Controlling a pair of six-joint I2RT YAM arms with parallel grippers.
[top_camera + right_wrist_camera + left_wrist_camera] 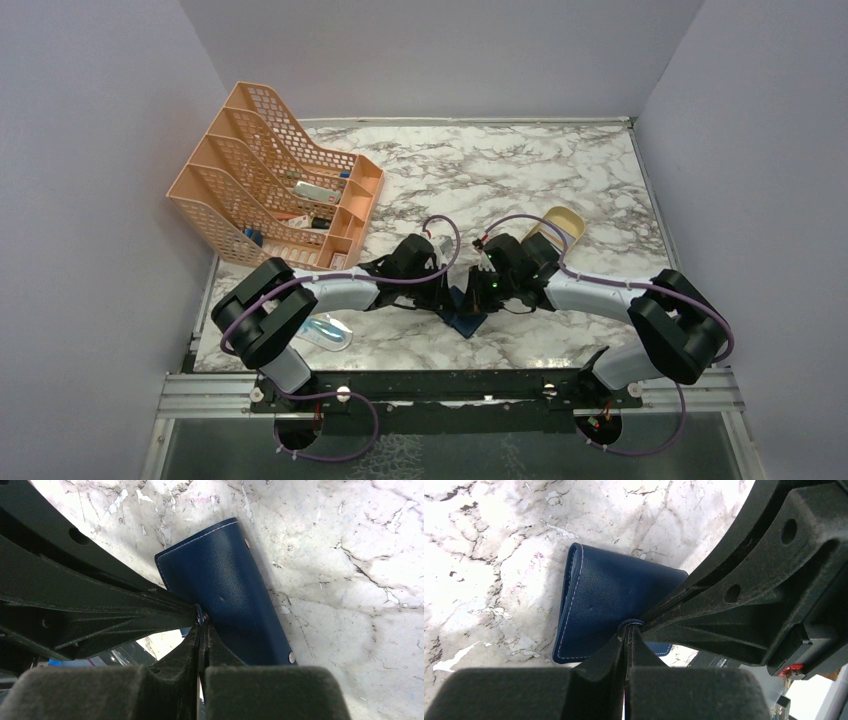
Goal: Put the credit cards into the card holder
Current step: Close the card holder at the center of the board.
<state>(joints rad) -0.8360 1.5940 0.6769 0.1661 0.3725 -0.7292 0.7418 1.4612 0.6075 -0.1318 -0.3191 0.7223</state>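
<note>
The navy-blue card holder lies on the marble table between the two arms, near the front edge. In the left wrist view the card holder shows white stitching, and my left gripper is shut on a thin stitched flap of it. In the right wrist view my right gripper is shut on a thin edge of the card holder from the opposite side, two pale snap buttons showing along its rim. Both grippers' tips nearly touch. The credit cards are out of view.
An orange mesh file rack with small items stands at the back left. A tan oval tray sits behind the right gripper. A blue-patterned packet lies by the left arm's base. Grey walls enclose the table.
</note>
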